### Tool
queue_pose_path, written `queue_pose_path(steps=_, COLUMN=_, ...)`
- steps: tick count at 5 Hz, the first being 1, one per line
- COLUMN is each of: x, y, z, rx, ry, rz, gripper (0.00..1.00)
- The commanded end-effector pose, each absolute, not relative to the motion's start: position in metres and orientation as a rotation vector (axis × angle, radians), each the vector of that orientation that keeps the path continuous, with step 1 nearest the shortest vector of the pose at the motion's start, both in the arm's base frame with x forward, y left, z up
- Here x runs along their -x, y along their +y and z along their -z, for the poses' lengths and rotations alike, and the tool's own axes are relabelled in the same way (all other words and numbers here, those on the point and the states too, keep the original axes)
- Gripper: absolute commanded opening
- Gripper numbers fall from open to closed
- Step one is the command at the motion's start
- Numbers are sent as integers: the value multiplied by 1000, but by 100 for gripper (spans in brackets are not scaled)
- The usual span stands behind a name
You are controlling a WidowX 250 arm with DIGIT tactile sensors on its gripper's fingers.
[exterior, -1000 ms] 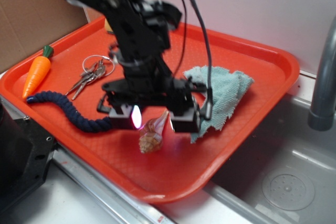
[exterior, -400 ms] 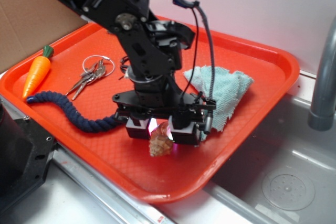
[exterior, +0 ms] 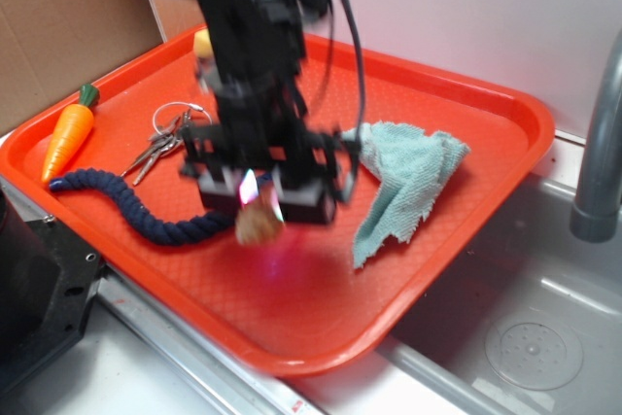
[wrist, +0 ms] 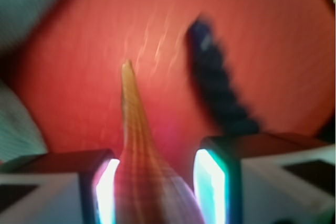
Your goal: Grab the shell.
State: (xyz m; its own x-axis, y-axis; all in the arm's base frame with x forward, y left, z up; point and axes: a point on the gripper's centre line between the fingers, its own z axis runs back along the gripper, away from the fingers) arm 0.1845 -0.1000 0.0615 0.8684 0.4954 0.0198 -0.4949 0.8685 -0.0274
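Shell [exterior: 258, 225] in end effector [exterior: 260, 203], above orange tray [exterior: 466, 114], sink [exterior: 530, 337] beside

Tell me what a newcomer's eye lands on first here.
First the black arm's tool over the middle of the orange tray, with the shell between its glowing pads, seemingly lifted off the tray. Next, the toy carrot at the tray's left edge and the crumpled teal cloth on its right.

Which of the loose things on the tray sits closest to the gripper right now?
The navy rope: its end lies just behind the gripper, which holds the shell. Carrot, keys and cloth lie farther off.
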Motion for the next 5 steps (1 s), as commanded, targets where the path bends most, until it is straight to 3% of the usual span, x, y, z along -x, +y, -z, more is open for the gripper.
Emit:
queue_pose_path(steps=1, x=-223, y=-50, z=-142, rx=108, ry=-33, rz=-382, gripper=0)
queue_pose_path(steps=2, x=-233, y=-16, z=-175, rx=133, ry=-45, rz=-348, gripper=0)
queue_pose_path(steps=3, x=-235, y=3, z=-193, rx=151, ry=-82, rz=-341, gripper=0)
queue_pose_path(steps=4, x=-231, y=7, z=-200, rx=148, ry=-117, rz=-318, gripper=0)
queue_pose_path(steps=5, x=-234, y=0, z=-195, rx=90, ry=-84, rz=-331, gripper=0)
